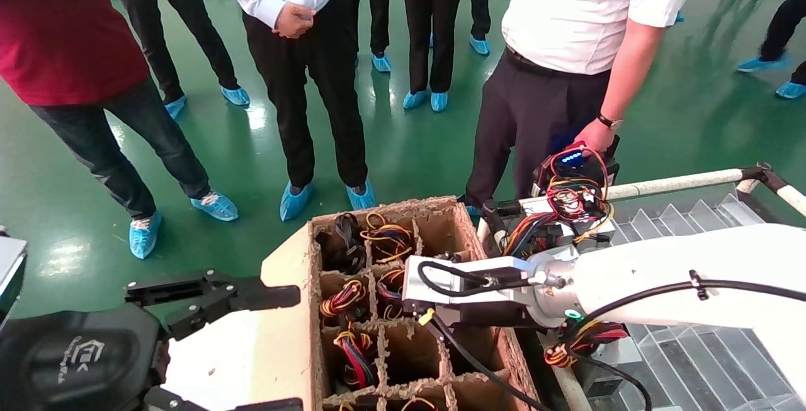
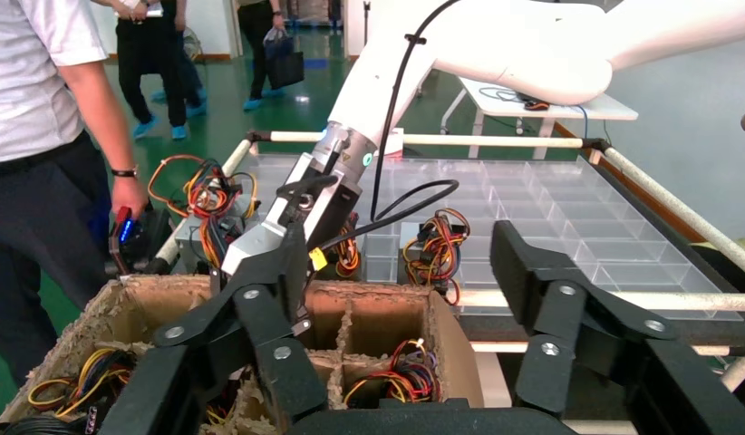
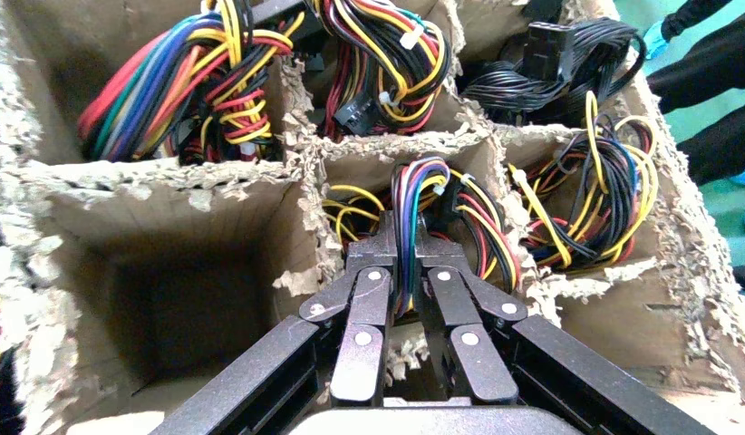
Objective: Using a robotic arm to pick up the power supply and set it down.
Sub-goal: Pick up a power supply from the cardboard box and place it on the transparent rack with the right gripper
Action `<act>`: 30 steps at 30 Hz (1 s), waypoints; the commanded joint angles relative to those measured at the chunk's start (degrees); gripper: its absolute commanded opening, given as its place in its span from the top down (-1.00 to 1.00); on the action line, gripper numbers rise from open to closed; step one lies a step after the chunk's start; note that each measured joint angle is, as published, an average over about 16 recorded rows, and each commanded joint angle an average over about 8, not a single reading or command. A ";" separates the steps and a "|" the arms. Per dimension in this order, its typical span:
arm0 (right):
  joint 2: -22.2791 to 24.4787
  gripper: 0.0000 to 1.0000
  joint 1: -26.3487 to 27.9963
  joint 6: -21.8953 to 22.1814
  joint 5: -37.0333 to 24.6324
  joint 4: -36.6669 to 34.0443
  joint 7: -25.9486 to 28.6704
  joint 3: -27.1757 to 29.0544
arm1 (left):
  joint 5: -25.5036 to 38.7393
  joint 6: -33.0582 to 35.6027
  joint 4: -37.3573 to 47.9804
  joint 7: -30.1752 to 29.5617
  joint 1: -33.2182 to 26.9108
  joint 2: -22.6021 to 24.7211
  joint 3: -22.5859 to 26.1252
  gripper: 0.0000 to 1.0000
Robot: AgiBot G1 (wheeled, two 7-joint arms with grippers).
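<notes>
The robotic arm (image 1: 661,272), my right one, reaches over the cardboard box (image 1: 286,335), its silver wrist block (image 1: 466,282) above the middle cells. Its gripper (image 3: 405,240) is down in one cell, shut on a looped bundle of purple, blue, red and yellow wires (image 3: 425,195) belonging to the power supply. The grey body of that power supply is hidden below in the cell. My left gripper (image 2: 401,281) hangs open and empty beside the box's left side (image 1: 289,351).
Neighbouring cells hold more wire bundles (image 3: 183,95); the one beside the gripped bundle is empty (image 3: 169,290). Other wired units (image 1: 567,209) lie on the clear compartment tray (image 1: 692,360) to the right. A man holds a black device (image 1: 576,159) there; bystanders stand beyond.
</notes>
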 commanded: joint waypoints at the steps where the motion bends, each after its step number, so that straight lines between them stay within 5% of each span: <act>1: 0.30 1.00 0.01 -0.21 0.37 0.29 0.03 0.18 | 0.00 0.00 0.00 0.00 0.00 0.00 0.00 -0.97; 18: 8.17 1.00 2.24 -1.45 11.09 10.82 3.69 7.93 | -0.01 -0.01 0.00 0.01 0.00 -0.01 0.02 -1.00; 30: 14.18 1.00 6.48 -2.96 22.60 10.98 0.32 16.24 | -0.02 -0.01 0.00 0.01 -0.01 -0.01 0.03 -1.00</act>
